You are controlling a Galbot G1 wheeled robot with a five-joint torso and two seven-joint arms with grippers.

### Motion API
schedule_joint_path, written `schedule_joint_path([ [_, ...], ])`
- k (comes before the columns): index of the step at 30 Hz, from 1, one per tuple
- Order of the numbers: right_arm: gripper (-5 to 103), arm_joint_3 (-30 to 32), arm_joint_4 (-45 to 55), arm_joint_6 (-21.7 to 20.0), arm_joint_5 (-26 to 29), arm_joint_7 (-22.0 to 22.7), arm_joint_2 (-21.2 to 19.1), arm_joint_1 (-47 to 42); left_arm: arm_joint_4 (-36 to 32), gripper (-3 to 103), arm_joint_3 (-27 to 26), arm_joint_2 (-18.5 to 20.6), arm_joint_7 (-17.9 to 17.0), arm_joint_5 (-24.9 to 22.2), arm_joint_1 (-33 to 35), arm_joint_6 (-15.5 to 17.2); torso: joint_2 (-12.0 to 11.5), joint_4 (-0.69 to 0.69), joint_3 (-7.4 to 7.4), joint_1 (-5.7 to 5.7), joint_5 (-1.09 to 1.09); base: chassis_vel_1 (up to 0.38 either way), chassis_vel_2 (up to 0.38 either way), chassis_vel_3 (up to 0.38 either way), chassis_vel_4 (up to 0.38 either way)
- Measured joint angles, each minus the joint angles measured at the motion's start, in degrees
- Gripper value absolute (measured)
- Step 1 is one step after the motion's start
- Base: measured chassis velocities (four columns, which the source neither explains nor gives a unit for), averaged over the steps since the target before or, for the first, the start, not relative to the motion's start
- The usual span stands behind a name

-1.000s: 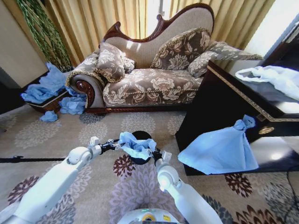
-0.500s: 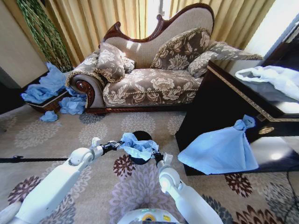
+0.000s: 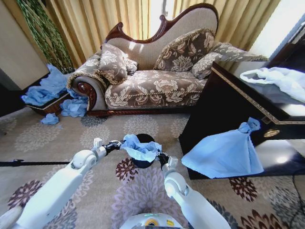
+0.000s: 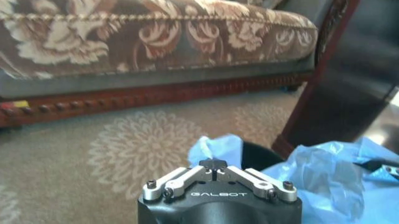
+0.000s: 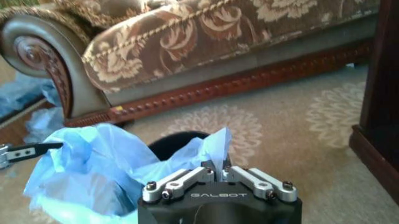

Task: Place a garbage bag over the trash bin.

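While both grippers point(image 3: 123, 140) pinch it, garbage bag point(image 3: 141, 148) drapes trash bin point(image 3: 143, 163)

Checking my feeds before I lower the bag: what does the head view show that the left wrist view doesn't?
Only the head view shows both arms at once, the left hand and right hand holding the bag stretched over the bin, plus the knotted blue bag and white bag to the right.

Only the left wrist view shows the left hand up close, shut on the bag's edge.

Both show the bag, the bin's dark rim, the sofa, the carpet and the dark cabinet.
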Motion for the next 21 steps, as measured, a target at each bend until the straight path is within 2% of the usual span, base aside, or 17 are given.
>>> schedule_joint_path([
  [11,0,0.2,0.0,4.1,-3.7,-3.7,-0.3,-0.5,-6.3,0,-8.8,-0.7,-4.5,-1.9,6.7,-0.3,0.0,0.01,0.00,0.00,-0.01,0.000,0.000,0.000,0.000],
  [18,0,0.5,-2.1,5.8,-4.7,-5.1,0.3,0.5,-6.0,0,-8.9,-1.5,-7.1,-2.2,5.6,-1.8,0.0,0.00,0.00,0.00,0.00,0.000,0.000,0.000,0.000],
  [21,0,0.9,-5.0,6.9,-6.4,-6.3,0.8,1.4,-5.9,0,-7.3,-2.8,-9.6,-2.3,4.7,-2.1,0.0,0.00,0.00,0.00,0.01,0.000,0.000,0.000,0.000],
])
